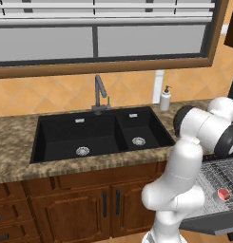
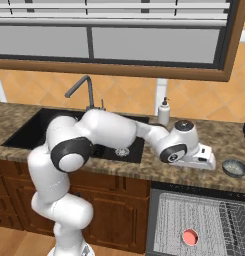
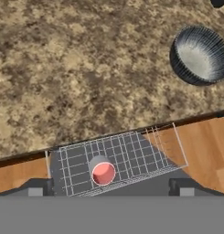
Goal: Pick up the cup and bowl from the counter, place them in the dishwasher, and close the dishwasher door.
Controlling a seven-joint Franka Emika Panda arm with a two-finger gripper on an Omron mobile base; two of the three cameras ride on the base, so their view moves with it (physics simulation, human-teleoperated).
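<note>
The end effector (image 2: 212, 162) hangs over the speckled granite desk (image 2: 214, 135) to the right of the black sink (image 1: 99, 133), pointing down at the stone; its fingers are spread as wide as they go and nothing is between them. The bowl (image 2: 234, 167), dark on the outside with a pale grey inside, sits upright on the desk just beside the end effector, on the side away from the sink and not touching it. In the hand view the bowl (image 3: 200, 55) lies toward the upper right, clear of the fingertips (image 3: 36, 191) at the bottom of that view, with bare granite between them. The cup (image 2: 190, 236), grey with a red inside, lies on its side on the grey wire rack (image 2: 194, 220) of the dishwasher (image 2: 159, 200), below the desk edge and lower than the end effector; the hand view shows it (image 3: 103, 171) between the two fingertips but far beneath them, resting on the mesh. The dishwasher door (image 1: 218, 223) is lowered, its dark grey panel jutting out under the rack in the left base view. A white soap dispenser (image 2: 164, 112) stands at the back of the desk near the tiled wall, behind the arm's wrist, and the grey faucet (image 1: 100, 95) rises behind the sink.
</note>
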